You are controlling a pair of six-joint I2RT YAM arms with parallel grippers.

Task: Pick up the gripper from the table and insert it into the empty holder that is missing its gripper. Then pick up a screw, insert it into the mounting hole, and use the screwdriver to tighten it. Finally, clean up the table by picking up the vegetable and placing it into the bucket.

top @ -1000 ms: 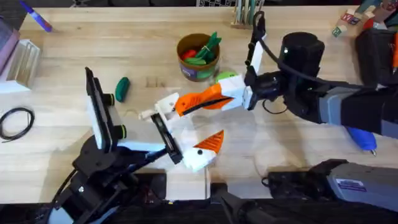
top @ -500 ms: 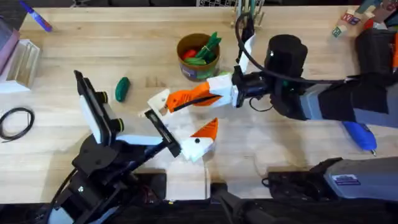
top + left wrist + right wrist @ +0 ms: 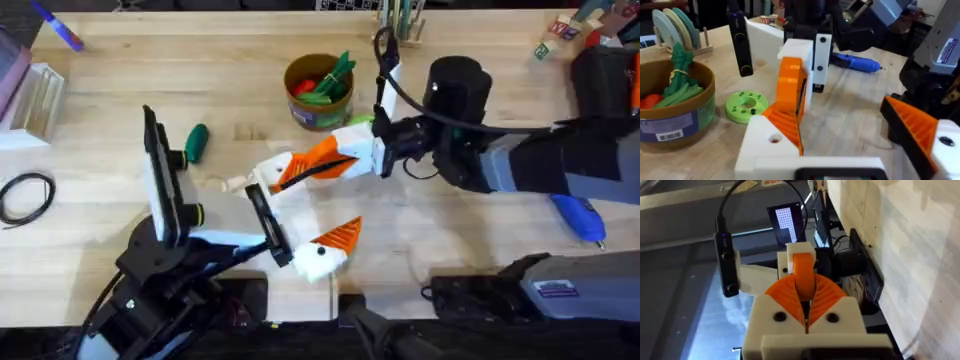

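Note:
My right gripper (image 3: 300, 166) (image 3: 805, 297) is shut on the small orange gripper wedge (image 3: 322, 155) (image 3: 803, 272). It presses the wedge against the holder (image 3: 263, 173) (image 3: 765, 145), the bare white finger of my left gripper (image 3: 298, 210) (image 3: 845, 145). That left gripper stands open, its other finger carrying an orange ribbed pad (image 3: 340, 235) (image 3: 917, 127). The dark green vegetable (image 3: 196, 142) lies on the table left of both grippers. The tan bucket (image 3: 320, 108) (image 3: 675, 117) holds green leafy and red toys. The blue screwdriver (image 3: 580, 220) (image 3: 855, 62) lies at the right, partly under my right arm.
A lime-green disc (image 3: 744, 105) (image 3: 362, 122) sits beside the bucket. A black cable loop (image 3: 25, 195) and a clear box (image 3: 40, 95) are at the left edge, with a blue-purple marker (image 3: 60, 30) far left. A plate rack (image 3: 675, 27) stands at the back.
Both grippers shifted left together, then came back right and slightly nearer. The right gripper kept the orange wedge against the left gripper's bare finger throughout.

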